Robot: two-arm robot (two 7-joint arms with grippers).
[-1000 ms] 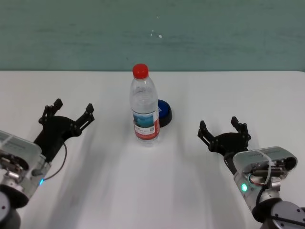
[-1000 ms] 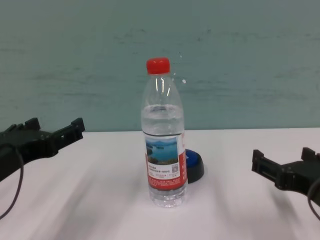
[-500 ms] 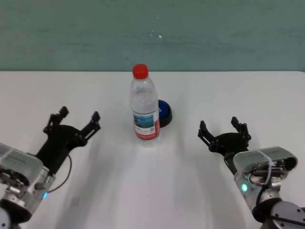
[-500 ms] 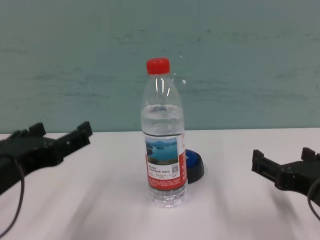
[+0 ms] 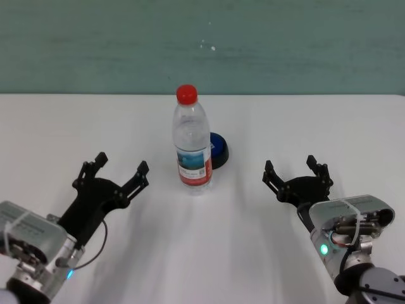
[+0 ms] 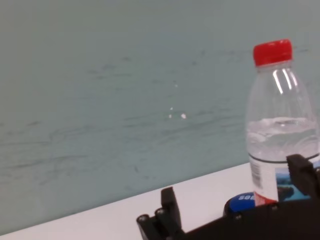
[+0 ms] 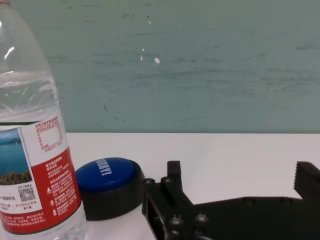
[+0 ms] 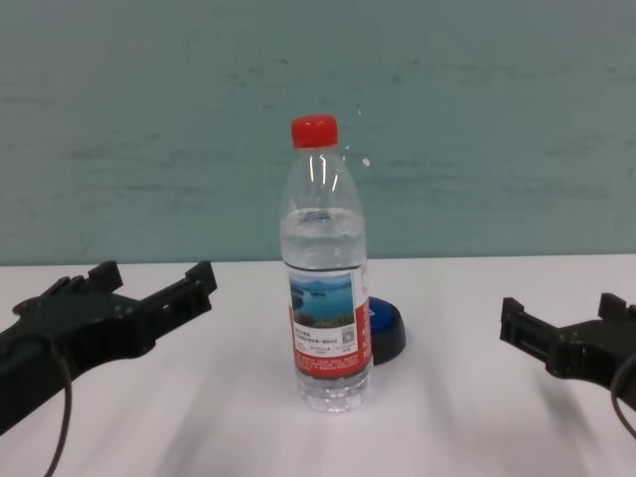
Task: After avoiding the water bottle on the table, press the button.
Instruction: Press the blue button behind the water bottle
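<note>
Since the earlier frames, left gripper [image 5: 120, 168] has shifted rightward and down-frame in the head view, from the left edge toward the bottle; right gripper [image 5: 296, 171] is unchanged. Left fingers [image 5: 140, 171] spread wide, nothing between them, tips pointing toward centre frame, apart from the bottle. Right fingers [image 5: 269, 173] likewise spread and empty, lower right of the head view, well apart from the bottle.

Tall clear plastic water bottle with red screw cap and lake-photo label [image 5: 191, 142] stands upright at centre frame on the plain white bench [image 5: 285, 120], between the two grippers. Low round button, blue dome on wider black base [image 5: 219, 150], sits just beside the bottle on its right and slightly up-frame, partly hidden by it in the chest view [image 8: 386, 329]. Right wrist view: button [image 7: 107, 186] clear, white lettering on the dome, bottle [image 7: 35, 150] close beside it.
</note>
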